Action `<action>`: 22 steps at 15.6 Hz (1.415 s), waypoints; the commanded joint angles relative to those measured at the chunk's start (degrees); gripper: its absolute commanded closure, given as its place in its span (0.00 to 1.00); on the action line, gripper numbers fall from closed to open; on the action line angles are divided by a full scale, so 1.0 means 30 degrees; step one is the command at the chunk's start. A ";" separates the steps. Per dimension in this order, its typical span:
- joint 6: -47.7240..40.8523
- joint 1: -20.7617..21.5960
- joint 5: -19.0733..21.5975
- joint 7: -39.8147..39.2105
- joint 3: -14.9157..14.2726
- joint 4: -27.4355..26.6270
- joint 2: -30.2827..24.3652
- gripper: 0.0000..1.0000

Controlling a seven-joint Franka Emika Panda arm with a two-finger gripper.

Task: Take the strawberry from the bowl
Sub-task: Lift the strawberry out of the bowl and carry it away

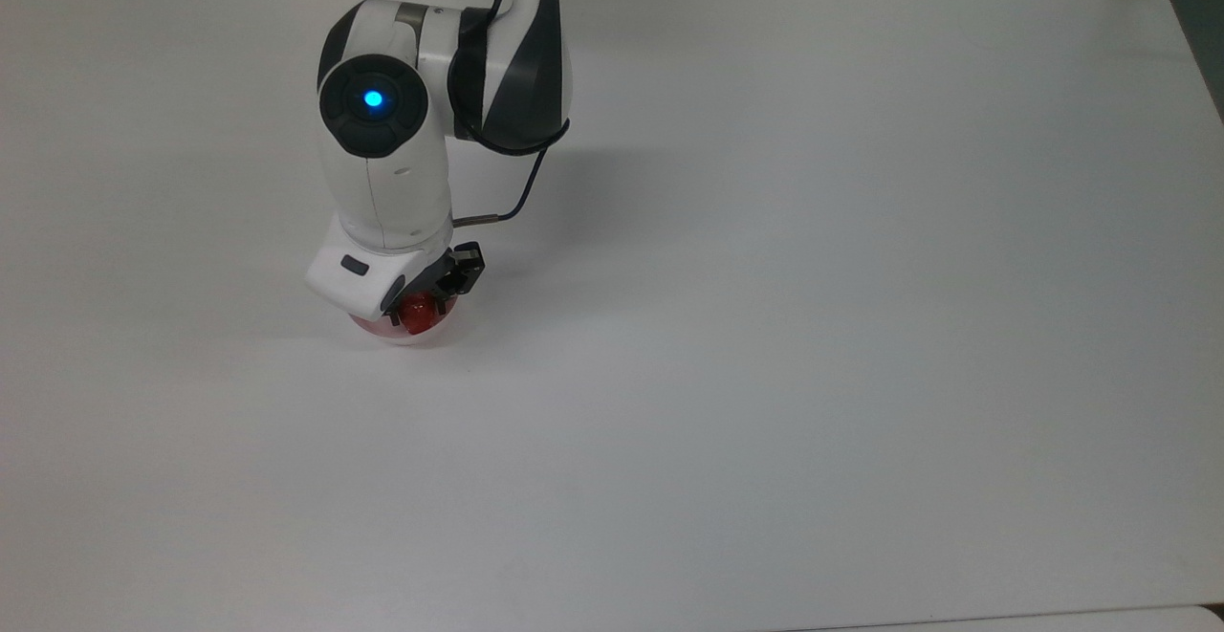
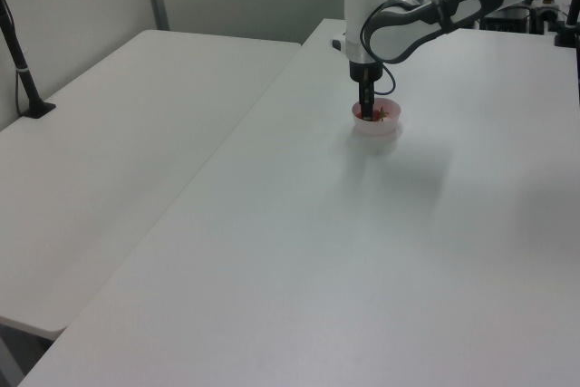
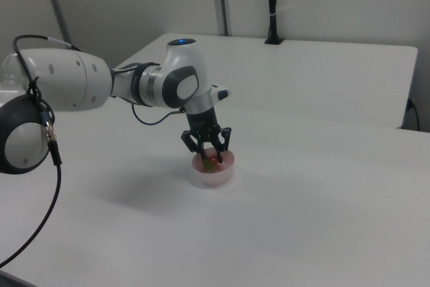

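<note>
One strawberry (image 1: 415,313) sits between the gripper's (image 3: 209,157) clenched fingers at the left of the top view, low over the pink bowl (image 3: 212,172). Grasping looks done; judging by that, lifting clear of the bowl's rim above the white table (image 1: 813,326) remains.

A robot arm (image 1: 387,163) is seen poised over a small bowl (image 1: 406,333) on a white table (image 1: 813,326).

In the top view, the arm's white wrist, marked by a lit blue dot, is seen from above, hiding most of the pale pink bowl. A glossy red strawberry (image 1: 417,313) is visible at the bowl's exposed edge, directly under the black gripper (image 1: 432,299). A dark cable is looped beside the wrist on the top view's right.
</note>
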 commanded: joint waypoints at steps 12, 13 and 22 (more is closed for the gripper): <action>-0.1696 -0.0107 0.1182 0.0153 -0.0369 -0.1475 -0.4275 0.55; -0.1725 -0.0311 0.1182 0.0095 -0.0456 -0.1680 -0.4539 0.55; -0.1991 -0.4354 0.1182 -0.3772 -0.2213 -0.2503 -0.3696 0.49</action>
